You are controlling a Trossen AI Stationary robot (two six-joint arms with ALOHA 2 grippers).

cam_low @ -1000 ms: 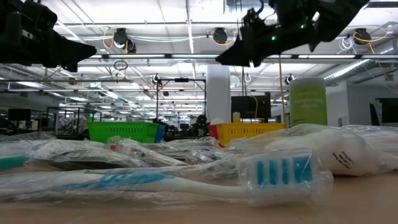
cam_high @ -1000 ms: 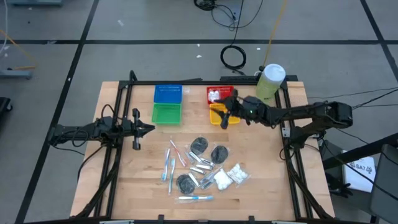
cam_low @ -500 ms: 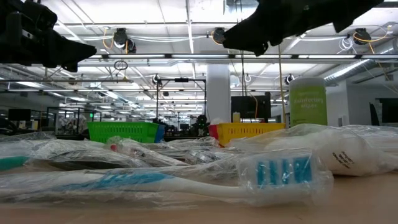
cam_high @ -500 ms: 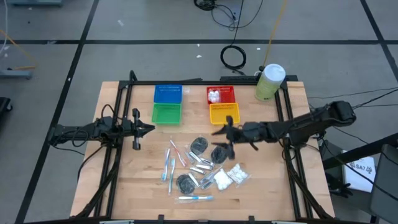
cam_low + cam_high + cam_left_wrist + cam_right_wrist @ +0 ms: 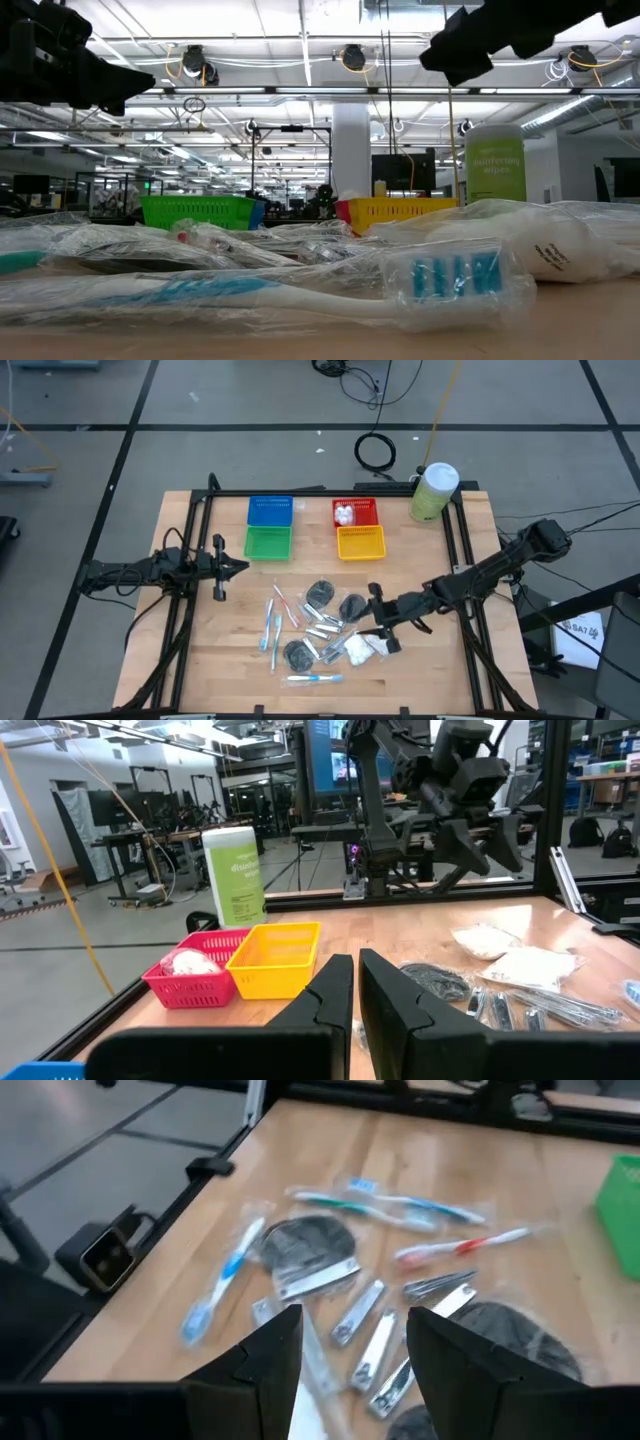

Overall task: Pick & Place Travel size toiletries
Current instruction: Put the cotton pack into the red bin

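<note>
The travel size toiletries lie in a pile on the wooden table. There are blue toothbrushes [image 5: 272, 626], dark discs [image 5: 320, 593], silver pieces [image 5: 325, 630] and white packets [image 5: 358, 648], all in clear wrap. My right gripper [image 5: 373, 618] hangs open and empty above the pile's right side, slanting down. Its wrist view shows a disc [image 5: 305, 1245] and silver pieces [image 5: 375, 1330] beyond its fingers [image 5: 265, 1360]. My left gripper [image 5: 222, 567] waits shut and level at the table's left edge. It is also seen in its own wrist view [image 5: 352, 1000].
Four small baskets stand at the far side: blue [image 5: 270, 511], green [image 5: 267, 542], red [image 5: 354, 512] with a white packet inside, and yellow [image 5: 361, 542]. A tall pale-green canister [image 5: 434, 492] stands at the far right corner. Dark frame rails run along both sides.
My right gripper has swung from above the yellow basket toward the table's near edge. It now hangs over the pile of toiletries, a little lower. It has stayed open and empty. The toiletries have not moved.
</note>
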